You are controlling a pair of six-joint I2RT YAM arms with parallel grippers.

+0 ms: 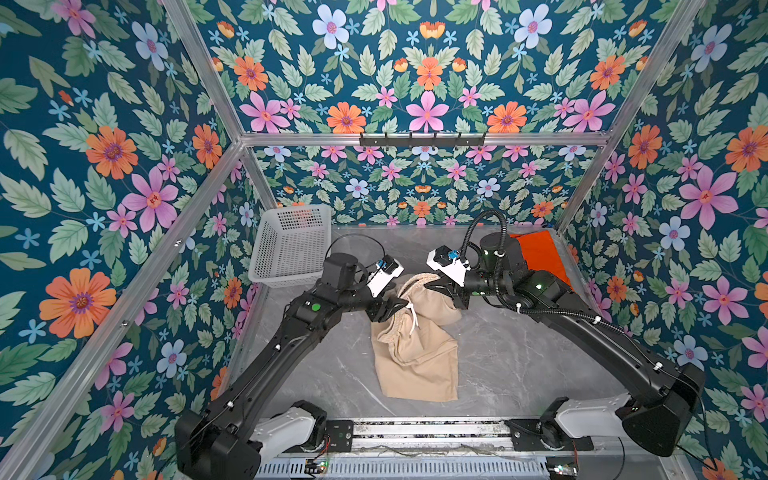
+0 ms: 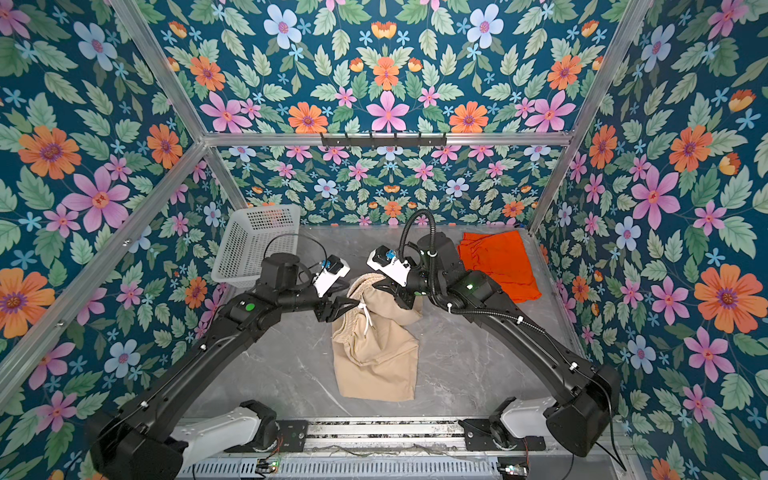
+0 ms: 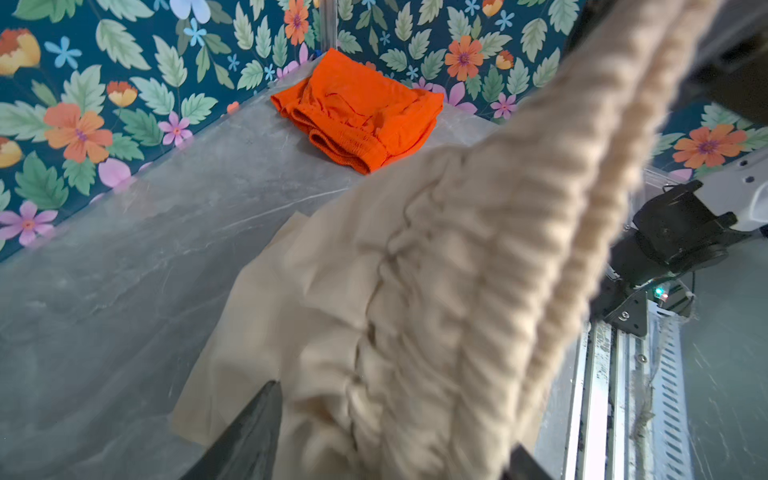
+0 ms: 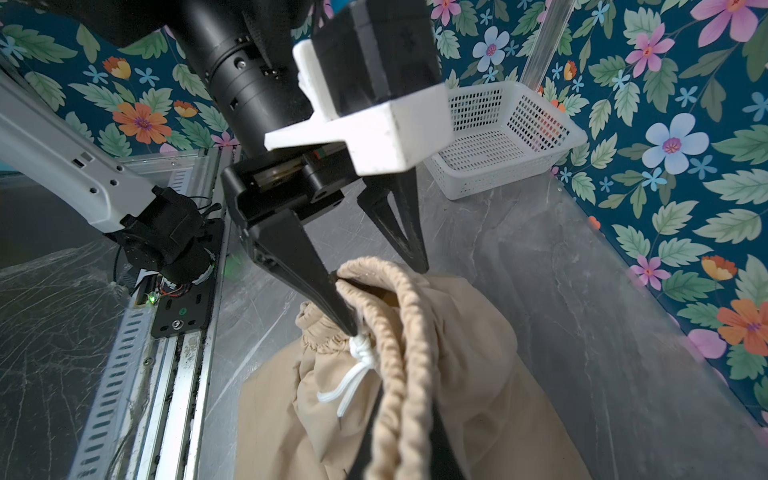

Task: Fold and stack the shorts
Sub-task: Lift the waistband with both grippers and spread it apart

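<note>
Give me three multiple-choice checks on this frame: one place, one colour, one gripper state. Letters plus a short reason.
1. Where on the table do the orange shorts lie? A near left corner; B far right corner; C centre.
2. Drawstring colour on the beige shorts? A black; B white; C orange.
3. Left gripper jaws? A open; B shut on the drawstring; C out of view.

1 B: they lie by the far right wall corner.
2 B: a white cord shows in the right wrist view.
3 A: the jaws stand apart, beige cloth between them.
</note>
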